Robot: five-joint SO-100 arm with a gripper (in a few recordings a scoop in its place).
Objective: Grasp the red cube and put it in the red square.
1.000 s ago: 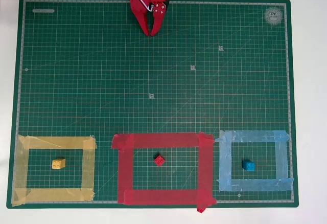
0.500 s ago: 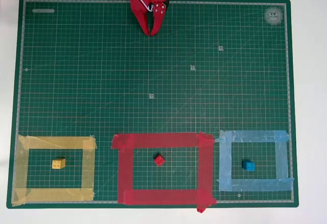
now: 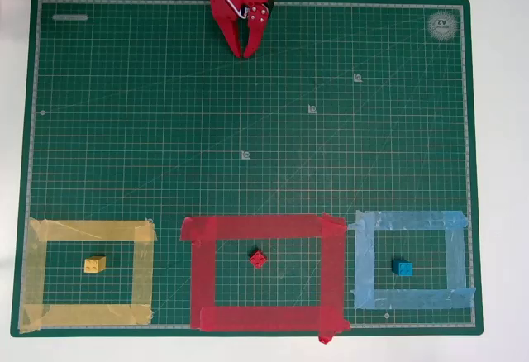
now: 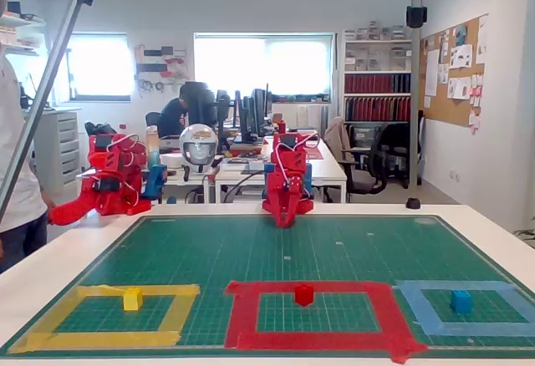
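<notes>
Since the red cube [image 3: 258, 258] already sits inside the red square [image 3: 263, 228], close to the middle of the outline and apart from every strip of tape, the goal looks met as things lie now, and I judge that nothing of the placing is left beyond the arm staying clear. Near to far in the fixed view, the row of 3 tape outlines runs along the near edge of the green cutting mat [image 3: 248, 114], which covers most of the tabletop [image 4: 50, 257]: 1 yellow tape outline [image 3: 87, 230] toward the near left corner, the red square [image 4: 311, 287] in the middle, and 1 light blue tape outline [image 3: 413, 220] toward the near right corner. Each outline holds exactly 1 block, so 3 blocks in all: 1 yellow block [image 3: 94, 264], the red cube [image 4: 303, 294], and 1 blue block [image 3: 402, 267], none of them touching its tape. Beyond that row the mat lies bare up to its far edge. At that far edge, about the middle of it, the claw [image 3: 245, 52] hangs pointing down at the mat, well apart from the cube; in the overhead view its 2 fingers meet at the tips with nothing between them, so it reads as clenched and empty. In the fixed view the claw [image 4: 285, 221] is seen tucked low beneath the red arm.
</notes>
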